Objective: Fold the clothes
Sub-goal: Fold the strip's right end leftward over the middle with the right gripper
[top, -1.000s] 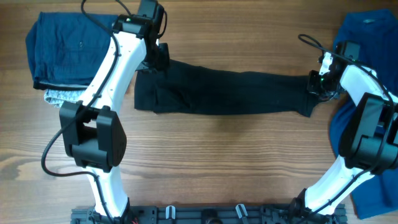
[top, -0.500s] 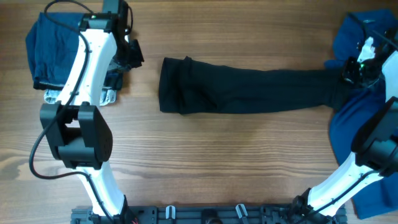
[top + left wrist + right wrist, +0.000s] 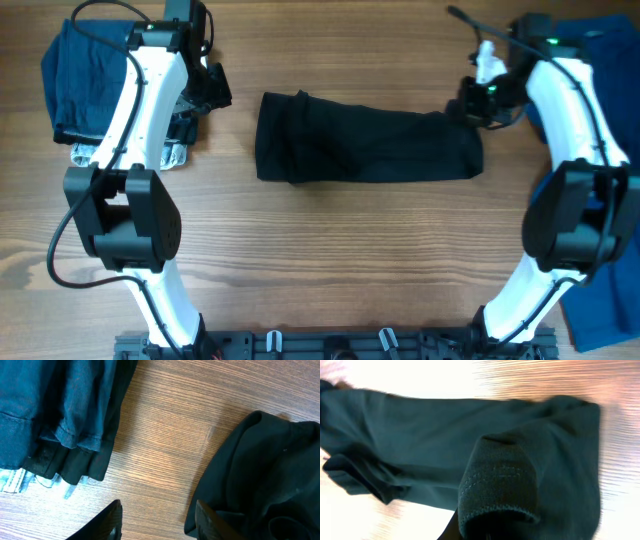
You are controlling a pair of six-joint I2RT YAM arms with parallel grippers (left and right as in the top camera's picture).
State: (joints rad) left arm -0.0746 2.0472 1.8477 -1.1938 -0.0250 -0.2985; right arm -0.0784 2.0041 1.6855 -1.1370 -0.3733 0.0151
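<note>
Across the middle of the wooden table (image 3: 330, 240) lies the black shirt (image 3: 365, 150), bunched into a short, thick band. My left gripper (image 3: 157, 527) hovers over bare wood between that shirt and the folded dark blue stack (image 3: 60, 405) at the far left, its fingers (image 3: 111, 521) apart with nothing between them. My right gripper (image 3: 478, 102) is clamped on the shirt's right end, whose stitched hem is doubled back over the cloth. The bright blue garment (image 3: 620, 80) lies along the right edge.
</note>
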